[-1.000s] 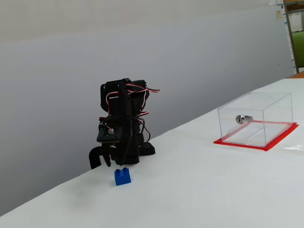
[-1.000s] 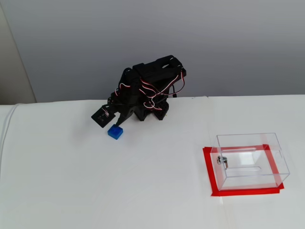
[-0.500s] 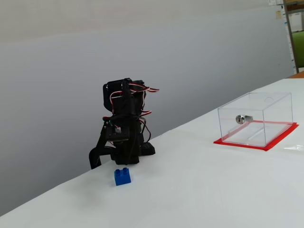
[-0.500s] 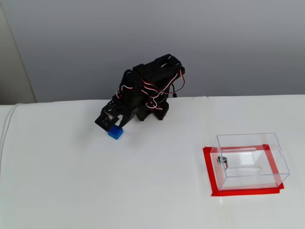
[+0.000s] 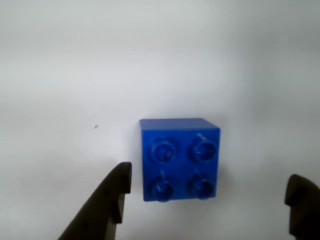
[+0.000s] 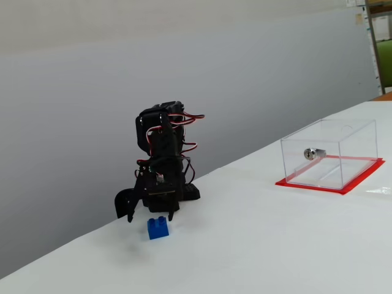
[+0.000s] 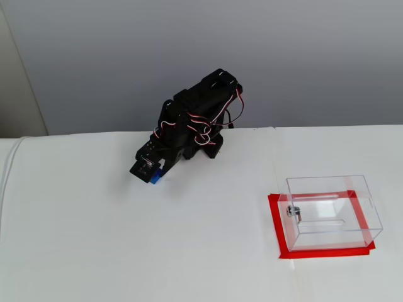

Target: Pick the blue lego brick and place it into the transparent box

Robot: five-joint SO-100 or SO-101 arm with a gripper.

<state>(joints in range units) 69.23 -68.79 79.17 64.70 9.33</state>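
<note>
At centre left of both fixed views we see that the end effector (image 6: 149, 215) has opened its jaws over the one blue lego brick (image 5: 179, 159) since a second ago and now hangs above it with jaws spread, gripping nothing, so we judge the grasp is about to begin. The brick rests on the white worktop (image 7: 157, 251). At right stands one transparent box (image 7: 332, 211) with one silver metal lock on its wall.

Blue brick (image 5: 180, 159), black fingers (image 5: 107, 200), clear box (image 6: 329, 152) w/ red base (image 7: 321, 251).
</note>
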